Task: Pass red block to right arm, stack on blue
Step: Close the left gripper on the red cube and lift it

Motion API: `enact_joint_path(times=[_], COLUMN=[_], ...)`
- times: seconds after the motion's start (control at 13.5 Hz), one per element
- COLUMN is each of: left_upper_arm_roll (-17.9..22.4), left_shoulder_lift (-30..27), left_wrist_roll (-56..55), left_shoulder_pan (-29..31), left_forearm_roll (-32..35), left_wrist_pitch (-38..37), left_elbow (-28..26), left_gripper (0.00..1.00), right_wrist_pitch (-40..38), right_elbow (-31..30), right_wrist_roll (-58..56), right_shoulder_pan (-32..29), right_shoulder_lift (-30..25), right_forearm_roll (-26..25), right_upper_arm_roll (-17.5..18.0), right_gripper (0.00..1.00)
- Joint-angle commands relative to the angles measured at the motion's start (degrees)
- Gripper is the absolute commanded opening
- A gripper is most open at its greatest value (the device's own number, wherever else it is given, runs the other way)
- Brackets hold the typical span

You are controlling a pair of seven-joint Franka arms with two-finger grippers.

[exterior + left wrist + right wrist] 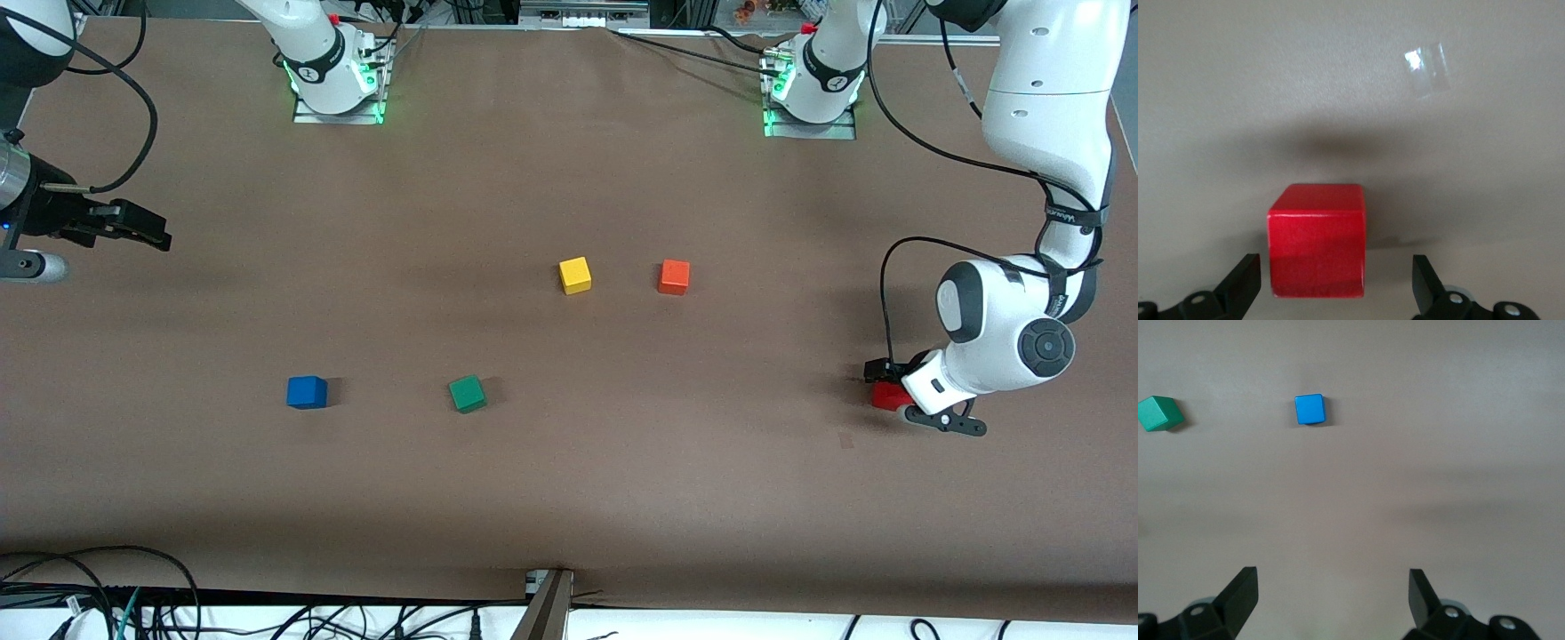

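A brown desk point(569, 462) carries everything. The red block point(1317, 241) sits on it at the left arm's end, between the spread fingers of the left hand point(1337, 283), untouched. The right hand point(133, 228) waits wide open and empty. The blue cube point(307, 392) rests toward the right arm's end, beside a green cube point(468, 393).

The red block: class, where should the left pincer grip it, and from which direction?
Grip the red block on its two flat side faces, coming straight down from above. It sits flat on the table, apart from the other cubes. The left pincer is already open, one finger on each side, without touching.
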Motion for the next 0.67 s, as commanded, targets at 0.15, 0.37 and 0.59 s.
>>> enact_joint_path(times=[0.15,0.37,0.59], left_upper_arm_roll=[-0.21,-0.3,-1.44], left_shoulder_lift=[-0.69,-1.3,-4.45], left_wrist_roll=[0.82,0.91,2.4], left_shoulder_pan=[0.28,0.28,-0.5], left_forearm_roll=[0.98,0.98,1.07], left_wrist_pitch=[0.95,0.51,-0.19], left_elbow=[-1.25,-0.38,0.5], left_gripper=[0.34,0.01,0.0], right_wrist_pitch=[-0.1,-0.1,-0.1], right_elbow=[0.85,0.85,0.85], right_wrist_roll=[-0.75,-0.75,-0.75], right_shoulder_pan=[-0.29,-0.29,-0.29], right_shoulder_lift=[0.22,0.22,0.22], right_forearm_roll=[0.52,0.52,0.6], right_upper_arm_roll=[0.12,0.12,0.12], right_gripper=[1.0,1.0,1.0])
